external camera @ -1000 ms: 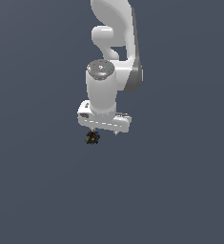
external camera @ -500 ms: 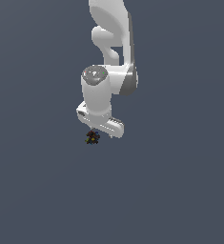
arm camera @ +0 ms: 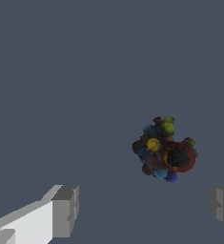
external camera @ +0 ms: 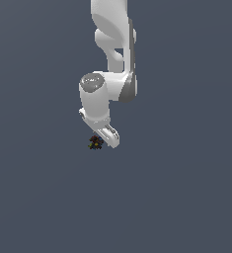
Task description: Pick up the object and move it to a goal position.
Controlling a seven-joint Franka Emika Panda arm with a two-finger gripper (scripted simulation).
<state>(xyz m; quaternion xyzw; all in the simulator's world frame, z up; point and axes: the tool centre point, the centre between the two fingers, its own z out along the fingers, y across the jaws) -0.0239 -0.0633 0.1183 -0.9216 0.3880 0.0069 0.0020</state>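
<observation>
The dark speckled lump (arm camera: 164,149) lies between and ahead of the gripper (arm camera: 144,209)'s wide-apart jaws, untouched. In the exterior view's centre, the white arm (external camera: 112,59) reaches straight down.

White arm reaching straight down, gripper spread.

The arm (external camera: 112,54) hung from above with its wrist bent low, and the gripper (arm camera: 143,209) stood wide apart, one grey fingertip (arm camera: 66,209) on each side, nothing clasped between them.
</observation>
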